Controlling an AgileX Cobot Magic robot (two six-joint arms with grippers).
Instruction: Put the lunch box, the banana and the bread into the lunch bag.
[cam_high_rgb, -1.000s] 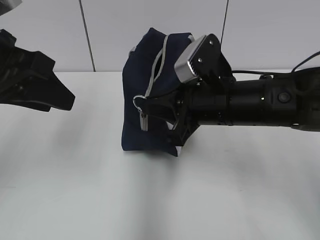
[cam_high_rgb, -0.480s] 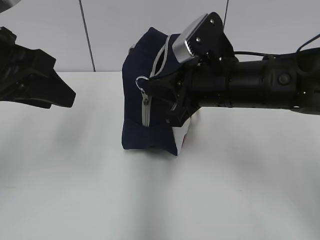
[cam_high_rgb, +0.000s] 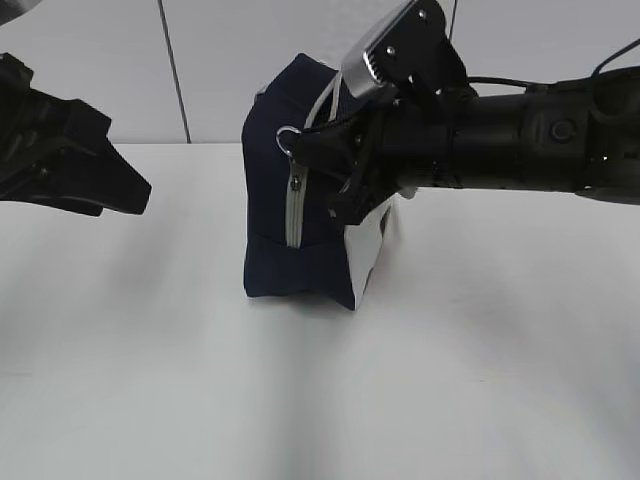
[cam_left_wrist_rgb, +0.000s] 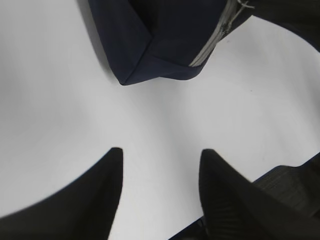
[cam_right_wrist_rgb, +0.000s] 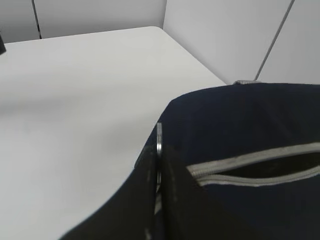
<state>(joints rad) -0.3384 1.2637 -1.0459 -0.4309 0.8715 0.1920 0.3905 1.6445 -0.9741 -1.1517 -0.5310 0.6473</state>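
The navy lunch bag (cam_high_rgb: 268, 235) stands on the white table (cam_high_rgb: 200, 380); its lower corner shows in the left wrist view (cam_left_wrist_rgb: 170, 35). My right gripper (cam_high_rgb: 306, 150) reaches in from the right and is shut on the metal ring (cam_high_rgb: 289, 135) of the zipper pull, high on the bag's near edge. The right wrist view shows that ring (cam_right_wrist_rgb: 159, 136) pinched between the closed jaws of my right gripper (cam_right_wrist_rgb: 159, 154), with the grey zipper (cam_right_wrist_rgb: 250, 167) partly parted beside it. My left gripper (cam_high_rgb: 128, 192) hovers open at the left, empty (cam_left_wrist_rgb: 160, 152). The lunch box, banana and bread are out of view.
Grey wall panels (cam_high_rgb: 110, 60) rise behind the table's far edge. The right arm (cam_high_rgb: 520, 150) stretches across above the table's right half. Bare tabletop lies between the left gripper and the bag (cam_left_wrist_rgb: 75, 100).
My right gripper has risen with the zipper ring, drawing the pull up the bag's edge; a longer closed grey zipper line shows below it. The left arm has not moved.
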